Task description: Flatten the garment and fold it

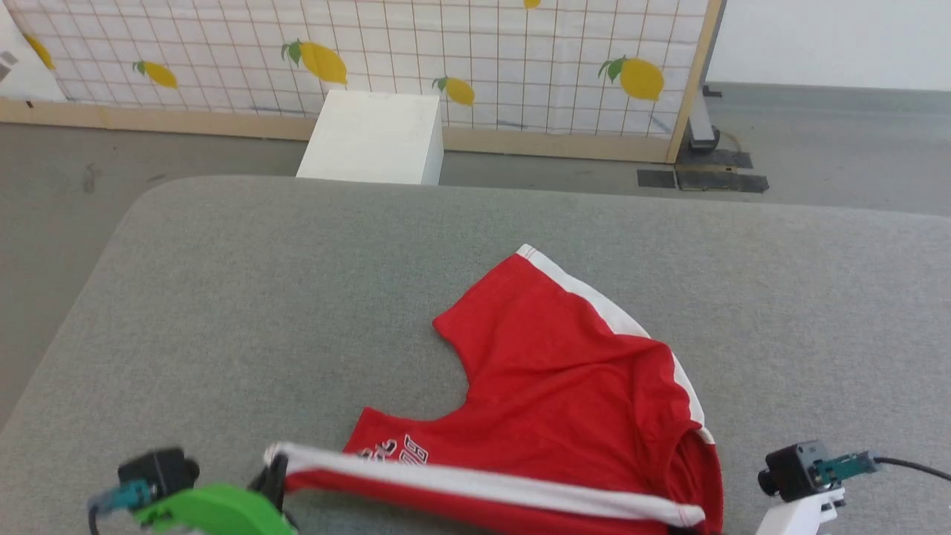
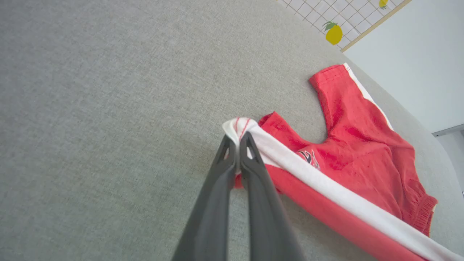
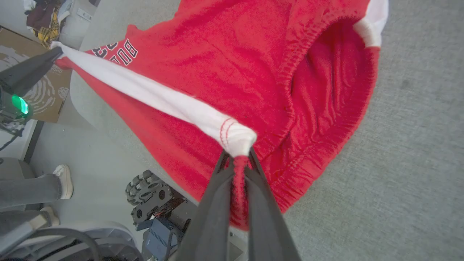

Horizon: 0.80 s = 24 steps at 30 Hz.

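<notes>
A grey padded table (image 1: 223, 297) stands before a lemon-print screen (image 1: 446, 52) and a white box (image 1: 375, 137). At the near left, our left gripper (image 2: 237, 139) is pinched tight on one end of the white band (image 1: 483, 483) of the garment (image 1: 565, 371), red shorts lying right of centre. At the right, our right gripper (image 3: 237, 157) is clamped on the other end, and the band is taut between them. We judge flattening under way: one leg lies flat, the waist is rumpled, no fold is made. The lettering (image 3: 116, 52) seems to read "BUL"; the rest we cannot make out.
</notes>
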Available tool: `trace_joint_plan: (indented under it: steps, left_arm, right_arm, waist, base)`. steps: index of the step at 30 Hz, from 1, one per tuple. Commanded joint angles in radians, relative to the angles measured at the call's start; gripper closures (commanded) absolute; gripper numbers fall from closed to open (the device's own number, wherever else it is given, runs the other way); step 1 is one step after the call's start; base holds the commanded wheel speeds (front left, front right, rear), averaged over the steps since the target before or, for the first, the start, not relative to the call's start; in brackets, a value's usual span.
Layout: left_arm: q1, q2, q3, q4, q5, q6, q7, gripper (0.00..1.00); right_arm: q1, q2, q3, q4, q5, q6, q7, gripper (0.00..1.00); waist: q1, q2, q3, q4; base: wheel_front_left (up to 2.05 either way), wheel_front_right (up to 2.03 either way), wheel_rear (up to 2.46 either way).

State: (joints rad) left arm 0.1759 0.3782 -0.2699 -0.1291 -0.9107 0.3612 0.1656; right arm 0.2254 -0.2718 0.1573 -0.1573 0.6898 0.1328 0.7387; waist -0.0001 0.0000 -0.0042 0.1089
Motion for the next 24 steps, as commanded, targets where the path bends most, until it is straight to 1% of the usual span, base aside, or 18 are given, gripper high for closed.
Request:
trace_joint_plan:
  steps: [1, 5, 13, 14, 18, 24]
  left_arm:
    - [-0.061, 0.013, 0.011, -0.003, 0.012, -0.008, -0.012, 1.0]
    - [-0.224, 0.01, -0.018, 0.049, 0.038, -0.054, -0.002, 1.0]
    - [-0.567, -0.028, -0.098, 0.257, 0.099, -0.165, 0.013, 1.0]
    - [-0.676, -0.048, -0.129, 0.35, 0.122, -0.204, 0.014, 1.0]
    - [-0.801, -0.082, -0.166, 0.467, 0.149, -0.251, 0.006, 1.0]
    - [-0.94, -0.113, -0.188, 0.604, 0.175, -0.292, -0.015, 1.0]
  right_arm:
    - [-0.014, 0.009, -0.029, -0.003, -0.02, -0.002, -0.012, 1.0]
    - [-0.053, 0.042, -0.059, -0.013, -0.053, -0.002, -0.022, 1.0]
    - [-0.166, 0.119, -0.118, -0.017, -0.082, -0.002, -0.068, 1.0]
    - [-0.197, 0.142, -0.128, -0.008, -0.093, -0.002, -0.074, 1.0]
    - [-0.217, 0.157, -0.133, 0.001, -0.109, -0.002, -0.082, 1.0]
    - [-0.257, 0.172, -0.128, 0.005, -0.113, -0.002, -0.099, 1.0]
  waist:
    - [0.0001, 0.0, 0.024, -0.002]
    - [0.0001, 0.0, 0.075, -0.016]
    - [0.0001, 0.0, 0.2, -0.09]
    - [0.0001, 0.0, 0.252, -0.124]
    - [0.0001, 0.0, 0.306, -0.158]
    - [0.0001, 0.0, 0.38, -0.217]
  base:
    - [0.0, 0.0, 0.0]
    - [0.0, 0.0, 0.0]
    - [0.0, 0.0, 0.0]
    - [0.0, 0.0, 0.0]
    - [0.0, 0.0, 0.0]
    - [0.0, 0.0, 0.0]
